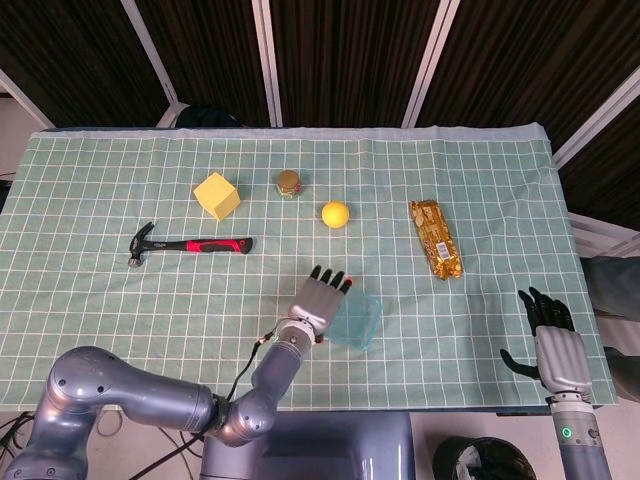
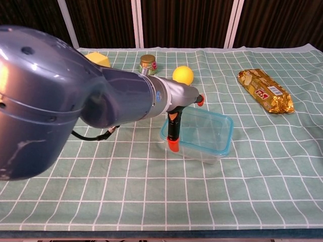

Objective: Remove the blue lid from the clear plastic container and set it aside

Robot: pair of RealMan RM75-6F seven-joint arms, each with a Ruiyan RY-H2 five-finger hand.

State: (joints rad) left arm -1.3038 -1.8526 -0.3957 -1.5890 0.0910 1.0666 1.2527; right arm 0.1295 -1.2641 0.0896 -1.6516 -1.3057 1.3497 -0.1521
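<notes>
Left hand [image 1: 318, 298] spread over near-left corner of clear container [image 2: 202, 131], thumb tip against its wall, grasp cannot be told. Blue lid [image 2: 228, 132] seated on container, table centre. Right hand [image 1: 552, 342] at 4 o'clock, fingers apart, holding nothing. Yellow ball [image 1: 335, 213] at 12 o'clock beyond

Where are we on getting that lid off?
Done: the left hand is over the near-left side of the container, thumb tip down at its rim. In hand: nothing gripped yet; the blue lid sits on the container and looks unlifted. Left: grip the lid, pull it off, set it on the table. The right hand rests open at the table's right edge, holding nothing.
</notes>
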